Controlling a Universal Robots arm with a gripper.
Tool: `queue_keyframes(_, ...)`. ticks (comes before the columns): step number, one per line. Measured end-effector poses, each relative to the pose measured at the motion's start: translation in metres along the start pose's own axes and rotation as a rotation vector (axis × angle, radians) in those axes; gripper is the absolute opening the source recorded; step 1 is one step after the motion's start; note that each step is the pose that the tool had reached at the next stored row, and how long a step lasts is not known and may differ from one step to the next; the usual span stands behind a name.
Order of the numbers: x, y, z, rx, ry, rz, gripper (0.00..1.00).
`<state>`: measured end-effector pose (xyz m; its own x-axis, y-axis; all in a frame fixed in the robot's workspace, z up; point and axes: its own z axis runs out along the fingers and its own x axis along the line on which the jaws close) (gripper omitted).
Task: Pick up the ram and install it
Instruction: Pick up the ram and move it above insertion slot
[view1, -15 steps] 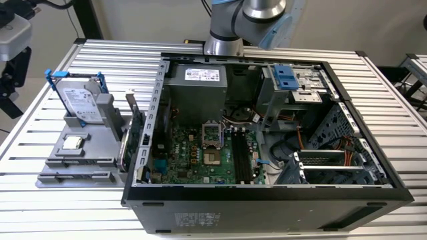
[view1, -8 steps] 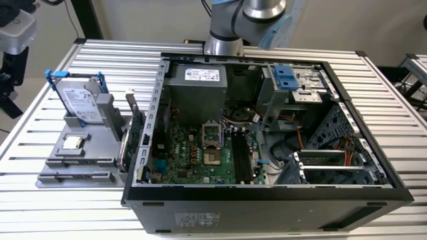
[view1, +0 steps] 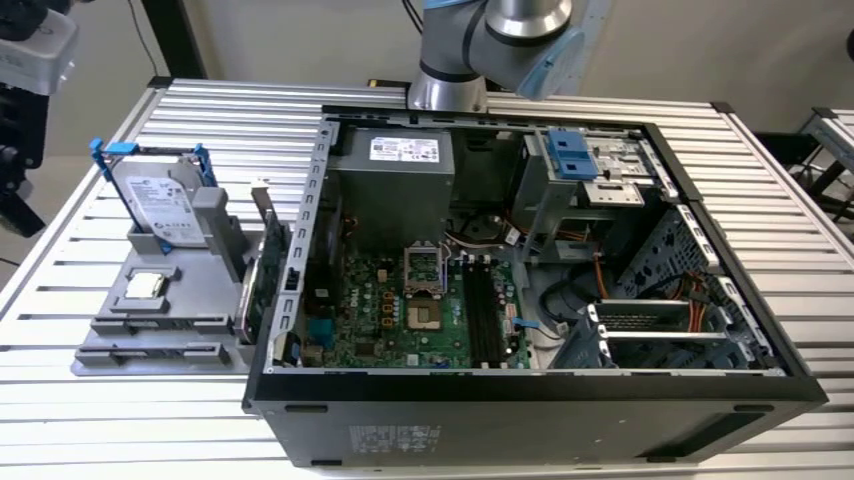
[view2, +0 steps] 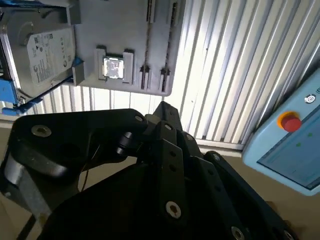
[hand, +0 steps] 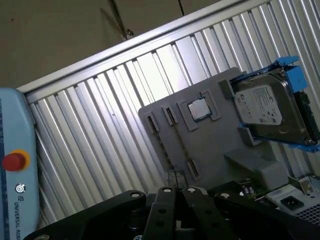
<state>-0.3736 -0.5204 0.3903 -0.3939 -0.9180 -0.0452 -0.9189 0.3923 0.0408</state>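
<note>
My claw (hand: 175, 182) is together; the ram (hand: 180, 145) ahead of it looks light, stiff, fragile, best pinched across its upper edge.

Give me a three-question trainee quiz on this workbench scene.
1. True or false: the hard drive stands on the gray tray, outside the computer case.
2. The hard drive's handles are: A red, B blue, C yellow.
3. In the exterior view, on which side of the computer case is the gray tray?
Key: 1 true; 2 B; 3 the exterior view's left.
</note>
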Motion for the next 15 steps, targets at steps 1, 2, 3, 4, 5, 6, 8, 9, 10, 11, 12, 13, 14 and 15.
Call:
queue_keyframes(1,0.0,0.0,0.0,-0.0006,0.0006,-0.018,0.0)
queue_keyframes(2,0.0,0.0,0.0,-0.0012,0.0013,-0.036,0.0)
queue_keyframes(3,0.0,0.0,0.0,-0.0018,0.002,-0.053,0.0)
queue_keyframes(4,0.0,0.0,0.0,-0.0024,0.0025,-0.07,0.0)
queue_keyframes(5,0.0,0.0,0.0,-0.0028,0.0031,-0.085,0.0)
queue_keyframes(6,0.0,0.0,0.0,-0.0032,0.0034,-0.095,0.0)
queue_keyframes(8,0.0,0.0,0.0,-0.0035,0.0038,-0.104,0.0)
queue_keyframes(9,0.0,0.0,0.0,-0.0036,0.0038,-0.105,0.0)
queue_keyframes(10,0.0,0.0,0.0,-0.0036,0.0038,-0.105,0.0)
queue_keyframes(11,0.0,0.0,0.0,-0.0036,0.0038,-0.106,0.0)
queue_keyframes(12,0.0,0.0,0.0,-0.0037,0.0039,-0.107,0.0)
queue_keyframes(13,0.0,-0.0001,0.0,-0.0038,0.0039,-0.108,0.0)
queue_keyframes(14,0.0,0.0,0.0,-0.0038,0.004,-0.11,0.0)
queue_keyframes(15,0.0,-0.0001,0.0,-0.004,0.0042,-0.114,0.0)
